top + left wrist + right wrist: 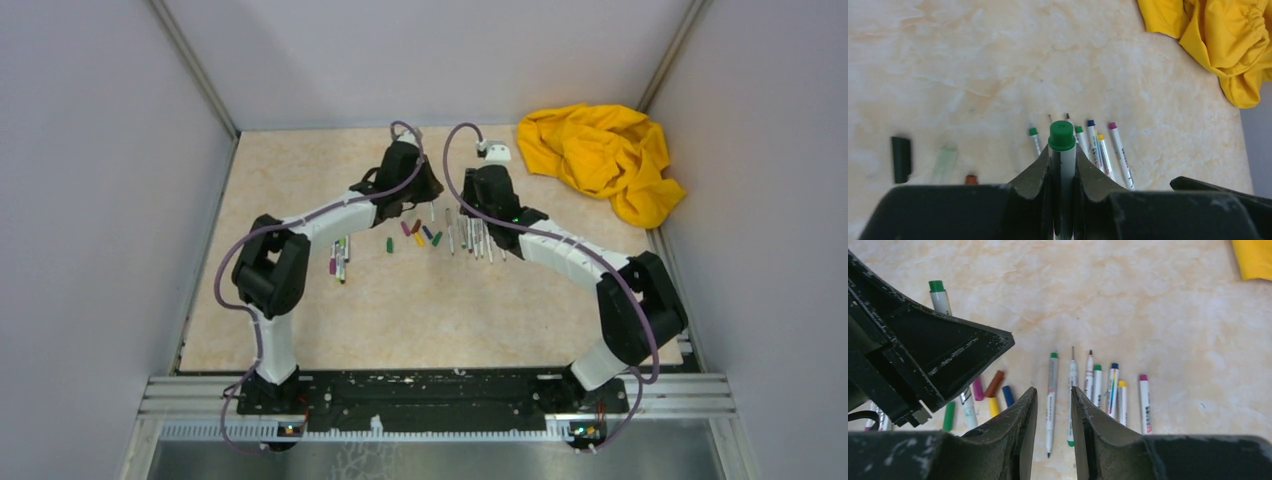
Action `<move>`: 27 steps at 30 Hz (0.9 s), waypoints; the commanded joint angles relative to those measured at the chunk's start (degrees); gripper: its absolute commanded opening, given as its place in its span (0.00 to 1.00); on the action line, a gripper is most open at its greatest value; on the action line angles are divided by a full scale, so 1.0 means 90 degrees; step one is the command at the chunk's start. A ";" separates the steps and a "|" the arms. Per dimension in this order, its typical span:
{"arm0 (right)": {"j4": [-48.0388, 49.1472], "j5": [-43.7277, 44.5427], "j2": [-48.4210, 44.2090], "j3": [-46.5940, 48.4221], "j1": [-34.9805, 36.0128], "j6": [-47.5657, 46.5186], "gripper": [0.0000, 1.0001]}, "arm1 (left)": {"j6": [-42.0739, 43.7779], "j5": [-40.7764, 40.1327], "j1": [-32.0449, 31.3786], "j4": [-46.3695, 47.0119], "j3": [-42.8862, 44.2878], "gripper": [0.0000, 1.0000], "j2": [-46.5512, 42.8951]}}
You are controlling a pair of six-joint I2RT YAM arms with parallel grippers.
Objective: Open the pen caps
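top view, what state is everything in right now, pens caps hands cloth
left hand, shut on the held pen
held pen, clamped, green plug on its free end
right hand, open and empty
row of pens, lying side by side, visible tips bare
loose caps, off, lying apart from the pens
left group of pens, lying together, caps unclear
yellow cloth, crumpled
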 commanded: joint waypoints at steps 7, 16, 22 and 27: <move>-0.0089 0.0453 -0.0784 -0.0599 -0.0402 0.0300 0.31 | -0.0410 0.0500 -0.0539 -0.0354 0.1230 0.00 0.1386; -0.0057 0.0329 -0.0928 -0.0769 -0.0477 0.0300 0.31 | -0.0742 0.0094 -0.0663 -0.0501 0.1470 0.10 0.1862; -0.0026 0.0255 -0.0892 -0.0828 -0.0488 0.0291 0.31 | -0.0819 -0.0115 -0.0678 -0.0499 0.1484 0.30 0.1978; -0.0046 0.0230 -0.0909 -0.0813 -0.0488 0.0255 0.31 | -0.0829 -0.0176 -0.0676 -0.0484 0.1499 0.39 0.1993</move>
